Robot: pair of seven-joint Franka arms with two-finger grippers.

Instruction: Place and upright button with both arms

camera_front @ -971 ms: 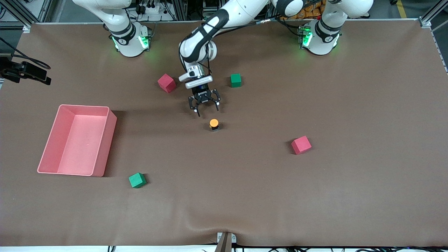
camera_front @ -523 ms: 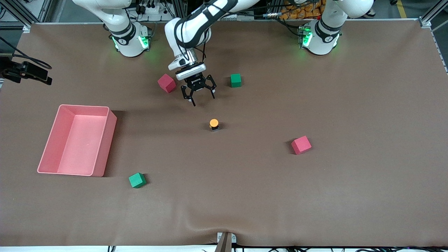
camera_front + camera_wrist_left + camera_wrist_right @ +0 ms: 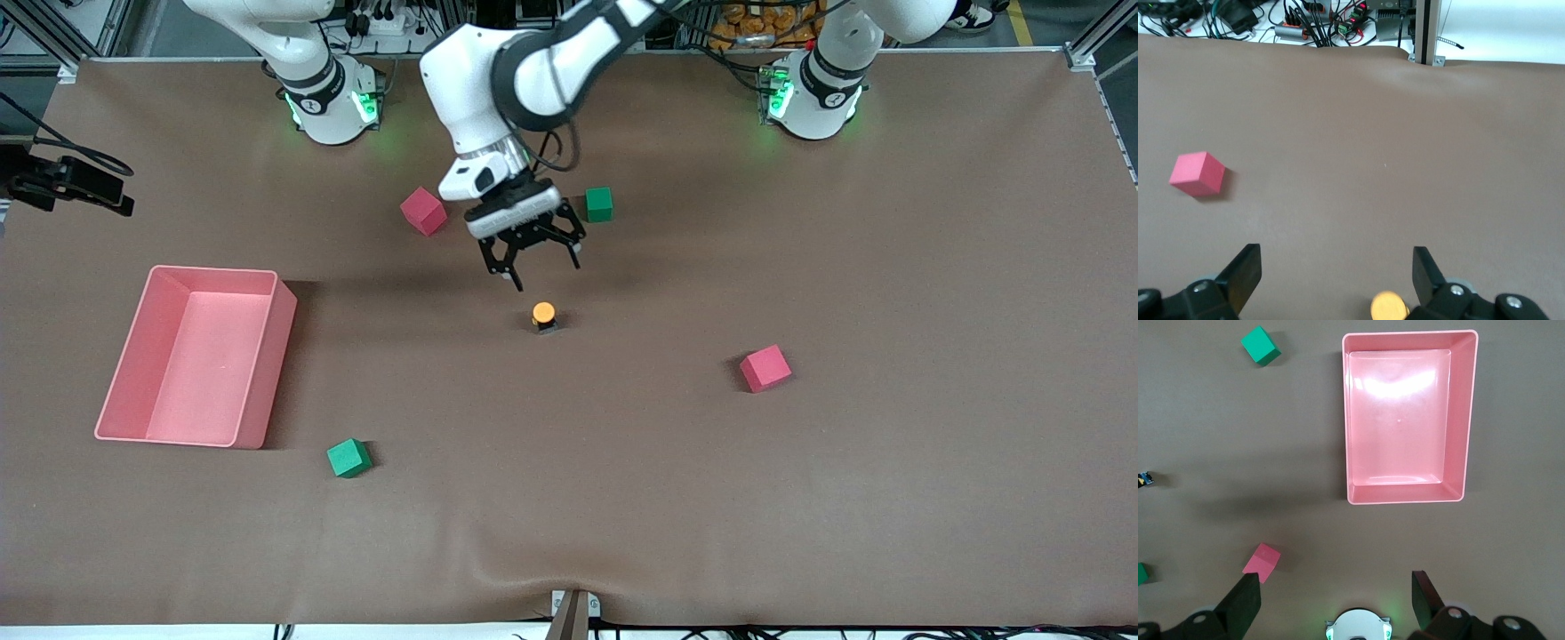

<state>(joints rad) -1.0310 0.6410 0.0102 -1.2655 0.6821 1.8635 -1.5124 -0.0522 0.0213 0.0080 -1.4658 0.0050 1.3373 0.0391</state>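
Moved since half a second ago: left gripper [image 3: 544, 269], now shifted toward the left arm's end of the table, closer to above the button [image 3: 543, 315]. No change in button, cubes or tray.

Table [image 3: 889, 489]: brown cover, a little wrinkled at the edge nearest the front camera.

Left arm [image 3: 498, 71]: reaches from its base to the middle of the table, wrist pointing down.

Right arm [image 3: 311, 80]: waits, folded up over its base.

Tray [image 3: 283, 356]: pink, rectangular, with nothing in it, toward the right arm's end of the table; seen from straight above in the right wrist view [image 3: 1405, 495].

Left gripper [image 3: 1335, 252]: hangs over bare table between green cube [image 3: 599, 204] and button, fingers spread wide, nothing between them.

Right gripper [image 3: 1335, 580]: high over the table beside its own base, fingers also wide apart, holding nothing.

Red cube [image 3: 423, 211]: near the arms' bases, beside the left gripper [image 3: 1263, 560].

Second red cube [image 3: 765, 368]: toward the left arm's end, well apart from the button [image 3: 1198, 173].

Second green cube [image 3: 348, 458]: nearer to the front camera than the tray, just beside its corner [image 3: 1260, 345].

Button [image 3: 1389, 307]: stands upright near the middle of the table, orange cap on top, black body below, touching nothing, free of both grippers.
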